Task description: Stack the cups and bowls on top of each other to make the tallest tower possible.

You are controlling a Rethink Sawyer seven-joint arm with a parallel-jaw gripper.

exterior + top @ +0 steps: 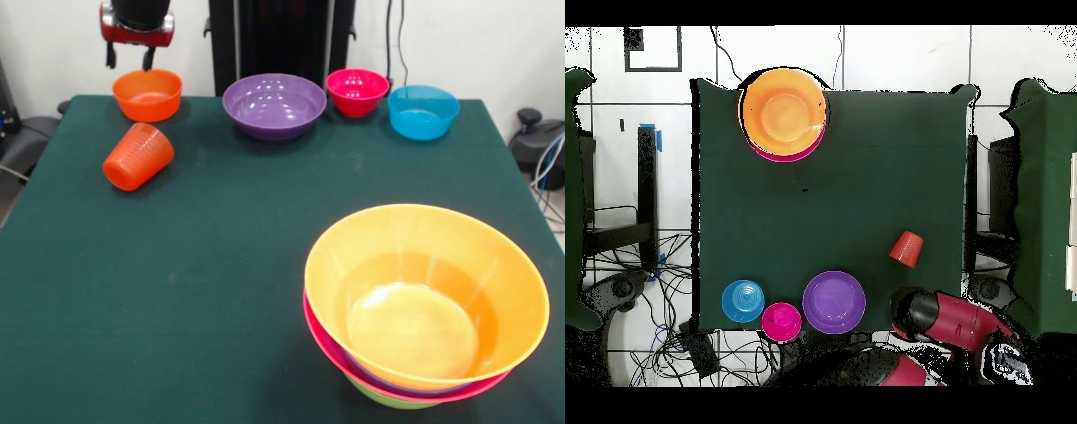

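Table (221,265) top was dark green cloth, matt, slightly fuzzy, with faint pale scuffs. All bowls looked like glossy smooth plastic with sharp light glints: purple bowl (274,106), magenta-red bowl (357,92), small orange bowl (147,94). Blue bowl (423,111) was translucent. Large orange bowl (425,296) was glossy and let some light through its wall. Tumbler (138,156) was orange-red translucent plastic, faintly ribbed. Arm housing (137,34) was shiny red with black parts.
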